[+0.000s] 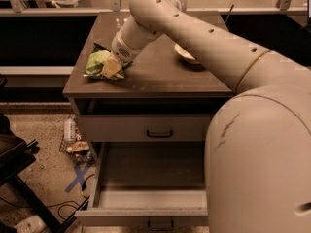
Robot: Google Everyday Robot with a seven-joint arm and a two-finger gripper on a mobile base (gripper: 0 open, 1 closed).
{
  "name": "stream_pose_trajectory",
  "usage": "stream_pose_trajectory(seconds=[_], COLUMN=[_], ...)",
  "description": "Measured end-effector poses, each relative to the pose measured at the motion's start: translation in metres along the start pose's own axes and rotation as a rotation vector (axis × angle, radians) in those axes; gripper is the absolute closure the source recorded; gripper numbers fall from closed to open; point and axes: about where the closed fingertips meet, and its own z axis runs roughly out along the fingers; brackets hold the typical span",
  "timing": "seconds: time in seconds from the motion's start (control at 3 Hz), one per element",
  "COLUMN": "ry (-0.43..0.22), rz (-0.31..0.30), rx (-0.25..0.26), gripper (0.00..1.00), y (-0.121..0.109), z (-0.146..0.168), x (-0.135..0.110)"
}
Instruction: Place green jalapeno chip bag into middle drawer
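The green jalapeno chip bag [98, 62] lies crumpled on the left part of the cabinet top [155, 79]. My gripper [112, 68] is down on the bag's right side and touches it. My arm reaches to it from the right, across the cabinet top. The middle drawer [146, 178] is pulled out below, with its tray bare and a dark handle on its front [160, 223]. My own body hides the drawer's right part.
A white bowl [186, 55] sits on the cabinet top behind my arm. The upper drawer front [159, 130] is closed. A bottle and litter [73, 137] lie on the floor at the left, by a blue tape cross [77, 176] and a dark stand [14, 159].
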Motion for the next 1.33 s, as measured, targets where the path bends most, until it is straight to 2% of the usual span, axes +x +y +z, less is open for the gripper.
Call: stream_pose_trajectory(seconds=[0.33, 0.67, 1.0, 1.33], ry=[-0.012, -0.038, -0.046, -0.069], rz=[-0.014, -0.054, -0.099, -0.047], rx=[0.049, 0.213, 0.343, 0.408], gripper=[1.0, 1.0, 1.0, 1.0], y=[0.008, 0.03, 0.05, 0.064], z=[-0.022, -0.093, -0.164, -0.204], x=[-0.003, -0.011, -0.027, -0.01])
